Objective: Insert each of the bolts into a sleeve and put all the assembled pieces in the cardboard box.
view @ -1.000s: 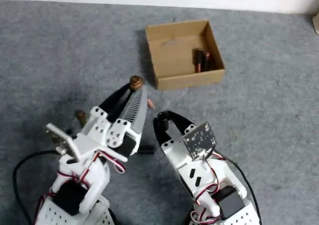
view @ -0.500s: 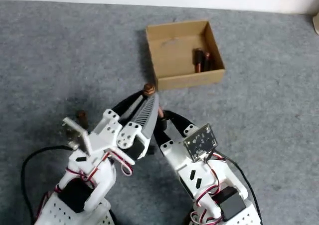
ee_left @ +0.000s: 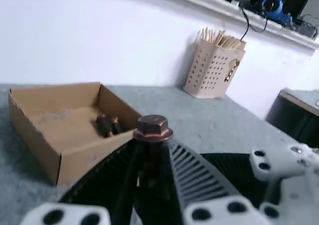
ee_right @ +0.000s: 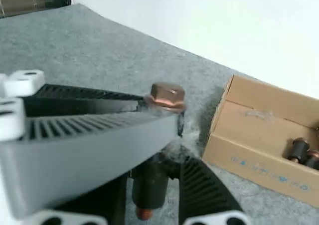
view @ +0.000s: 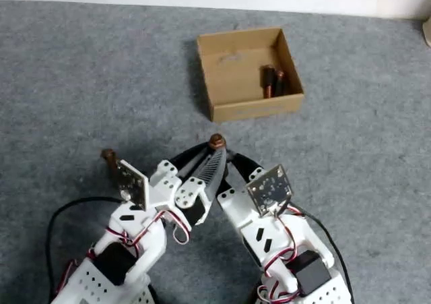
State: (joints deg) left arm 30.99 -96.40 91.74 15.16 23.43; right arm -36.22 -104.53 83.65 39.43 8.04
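The bolt (view: 216, 141) stands head-up, pinched by its shank in the left gripper (view: 213, 152). Over the last second it has swung from 11 o'clock of where it now is, down toward 5 o'clock, and now hangs directly over the right gripper (ee_right: 154, 192). That gripper is closed around a black sleeve (ee_right: 149, 177), held upright just under the bolt head (ee_right: 167, 95). How far the shank has gone into the bore cannot be told, as the left gripper's fingers (ee_right: 89, 135) cover the joint.

The two parts look lined up, so I judge the insertion is starting or under way. The cardboard box (view: 256, 107) lies at 1 o'clock of the bolt, with assembled pieces (view: 273, 80) already inside. A second bolt (view: 108, 156) stands on the table at 9 o'clock, not yet fitted.
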